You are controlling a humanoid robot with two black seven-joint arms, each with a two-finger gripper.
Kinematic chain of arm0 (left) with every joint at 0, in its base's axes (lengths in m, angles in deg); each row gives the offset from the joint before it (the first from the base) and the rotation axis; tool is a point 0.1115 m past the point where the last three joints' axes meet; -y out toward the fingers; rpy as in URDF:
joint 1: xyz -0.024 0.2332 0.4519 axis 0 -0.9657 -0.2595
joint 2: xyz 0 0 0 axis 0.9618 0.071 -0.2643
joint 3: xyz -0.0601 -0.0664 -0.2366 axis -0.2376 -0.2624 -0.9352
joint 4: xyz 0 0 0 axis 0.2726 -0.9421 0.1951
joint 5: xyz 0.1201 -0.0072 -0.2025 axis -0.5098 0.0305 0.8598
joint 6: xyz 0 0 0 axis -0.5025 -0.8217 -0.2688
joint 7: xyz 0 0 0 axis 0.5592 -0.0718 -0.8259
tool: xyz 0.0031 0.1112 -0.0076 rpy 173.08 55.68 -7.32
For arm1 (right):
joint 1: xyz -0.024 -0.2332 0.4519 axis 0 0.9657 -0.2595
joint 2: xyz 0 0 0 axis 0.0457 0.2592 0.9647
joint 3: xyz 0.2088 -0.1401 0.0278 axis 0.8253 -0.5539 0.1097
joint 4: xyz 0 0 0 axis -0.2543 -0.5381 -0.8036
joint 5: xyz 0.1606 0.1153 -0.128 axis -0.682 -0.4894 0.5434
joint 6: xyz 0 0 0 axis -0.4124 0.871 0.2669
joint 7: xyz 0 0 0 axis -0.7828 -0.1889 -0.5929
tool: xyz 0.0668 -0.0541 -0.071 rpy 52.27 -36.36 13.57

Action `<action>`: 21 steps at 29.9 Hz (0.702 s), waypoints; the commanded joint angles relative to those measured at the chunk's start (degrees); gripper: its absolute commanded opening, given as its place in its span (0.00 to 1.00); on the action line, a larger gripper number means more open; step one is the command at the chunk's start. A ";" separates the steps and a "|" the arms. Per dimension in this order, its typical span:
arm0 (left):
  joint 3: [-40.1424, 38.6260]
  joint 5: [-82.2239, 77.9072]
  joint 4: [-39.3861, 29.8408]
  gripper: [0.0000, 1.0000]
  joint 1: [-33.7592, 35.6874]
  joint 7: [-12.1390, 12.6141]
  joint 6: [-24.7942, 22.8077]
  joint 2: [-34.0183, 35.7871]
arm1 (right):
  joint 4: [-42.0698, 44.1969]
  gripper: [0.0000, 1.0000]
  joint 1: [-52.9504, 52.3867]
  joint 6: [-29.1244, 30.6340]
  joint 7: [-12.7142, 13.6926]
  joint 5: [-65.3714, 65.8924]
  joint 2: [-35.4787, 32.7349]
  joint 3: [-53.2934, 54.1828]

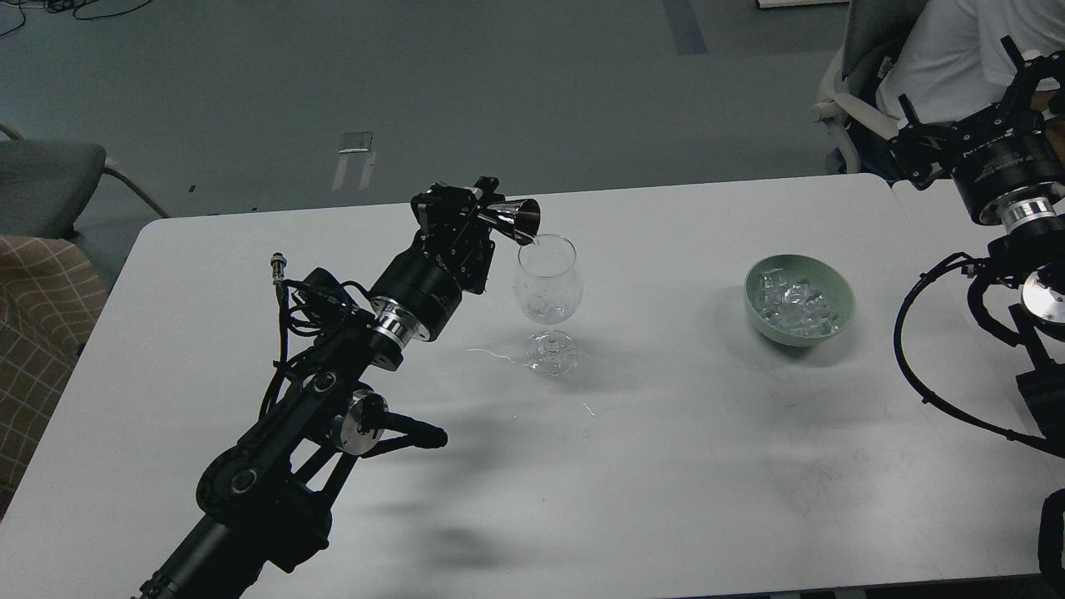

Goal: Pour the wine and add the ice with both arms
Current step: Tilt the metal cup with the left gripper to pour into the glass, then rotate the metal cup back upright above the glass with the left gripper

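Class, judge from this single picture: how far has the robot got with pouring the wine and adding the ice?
Done: little that shows. In hand: the left tool tips a metal jigger over the wine glass, pouring. Left: the ice sits in the green bowl; the right tool is raised away from it.

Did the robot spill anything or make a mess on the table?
A little. Thin wet streaks lie on the table beside the wine glass foot, left and below. The left claw tips a metal cup over the glass.

Left fingers tip jigger (metal) over glass.
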 commanded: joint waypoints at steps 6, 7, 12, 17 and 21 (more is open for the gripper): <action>0.39 -3.45 0.34 0.00 0.08 -0.68 0.01 0.31 | -0.26 1.00 0.03 0.00 0.00 0.00 0.00 0.27; 0.39 -3.45 0.34 0.00 0.08 -0.68 0.01 0.31 | -0.35 1.00 0.03 -0.09 0.00 0.00 0.00 0.27; 0.48 -5.03 0.34 0.00 0.35 -0.68 0.01 0.39 | -1.05 1.00 0.03 -0.09 0.00 0.00 0.00 0.27; 1.97 -9.77 0.25 0.00 0.26 -0.77 0.01 0.39 | -0.96 1.00 0.11 -0.09 0.00 0.00 -0.09 0.36; 2.68 -9.95 0.25 0.00 0.52 -0.59 0.01 0.39 | -1.05 1.00 0.11 -0.09 0.00 0.00 -0.09 0.36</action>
